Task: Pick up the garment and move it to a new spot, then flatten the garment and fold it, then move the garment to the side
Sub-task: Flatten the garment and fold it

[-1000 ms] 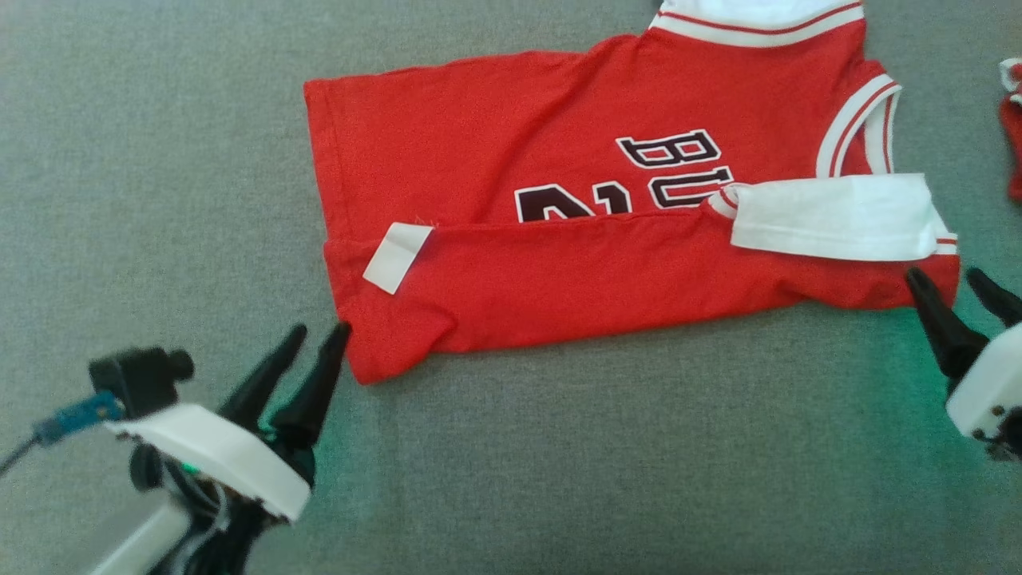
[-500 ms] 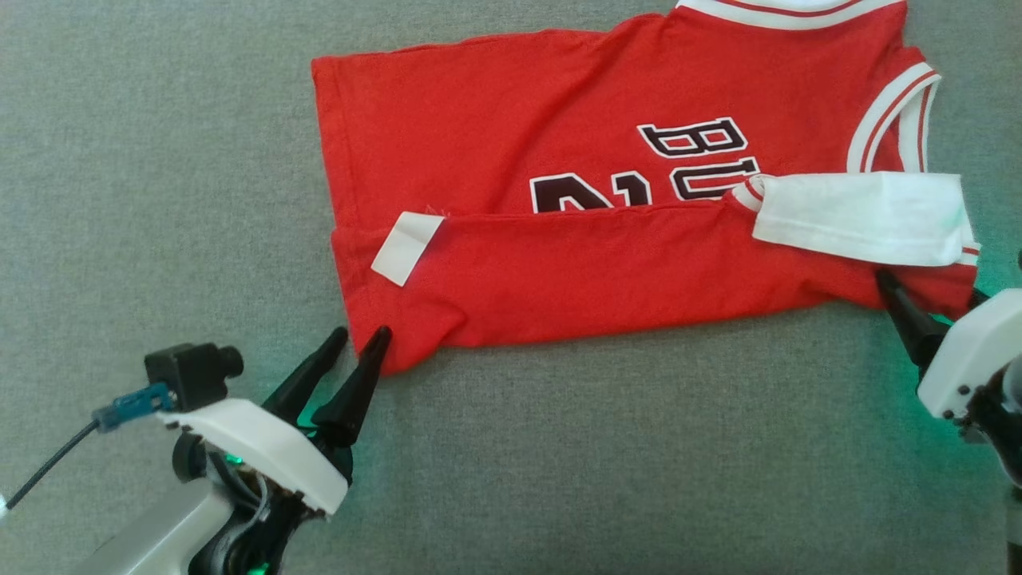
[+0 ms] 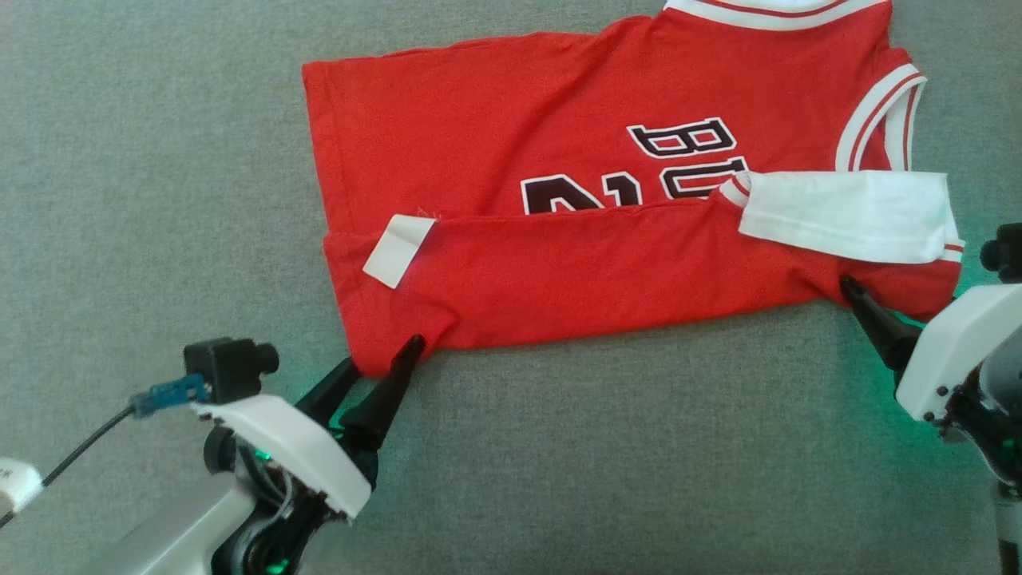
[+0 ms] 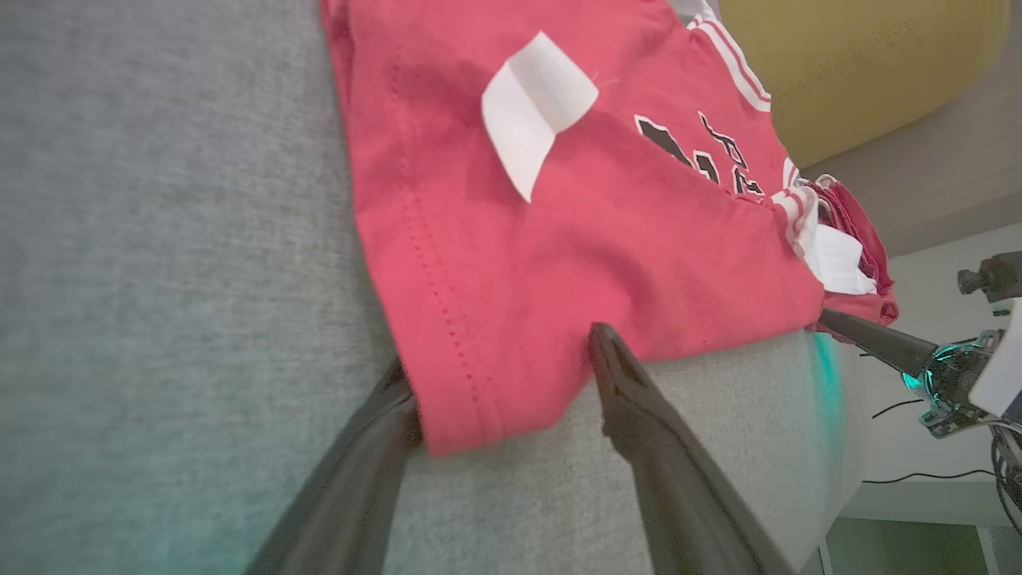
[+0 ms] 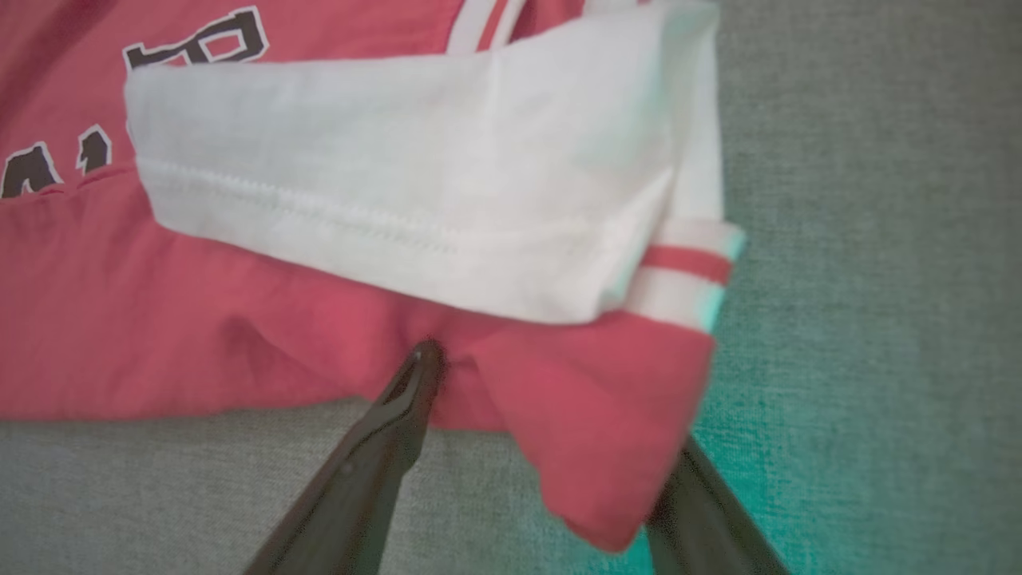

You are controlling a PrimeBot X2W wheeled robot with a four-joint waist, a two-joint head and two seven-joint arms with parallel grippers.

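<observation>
A red garment [image 3: 559, 160] with white trim and black lettering lies flat on the grey fabric surface [image 3: 559, 479], its near long edge folded up over the print. A white label [image 3: 398, 251] shows on the fold. My left gripper [image 3: 383, 355] is open, its fingers on either side of the garment's near left corner [image 4: 479, 359]. The right gripper [image 3: 898, 299] is open too and straddles the near right corner [image 5: 591, 415], just below the white sleeve [image 5: 415, 176]. In the right wrist view, cloth partly covers one right finger [image 5: 687, 495].
The grey surface's edge drops off beyond the garment's right end in the left wrist view. A large yellow rounded object [image 4: 862, 56] sits behind the garment there. A blue-tipped cable [image 3: 168, 393] runs off my left wrist.
Both grippers have moved down and inward onto the garment. The left went from beside the near left corner to straddling it, and the right slid in around the near right corner. The head view shifted slightly.
</observation>
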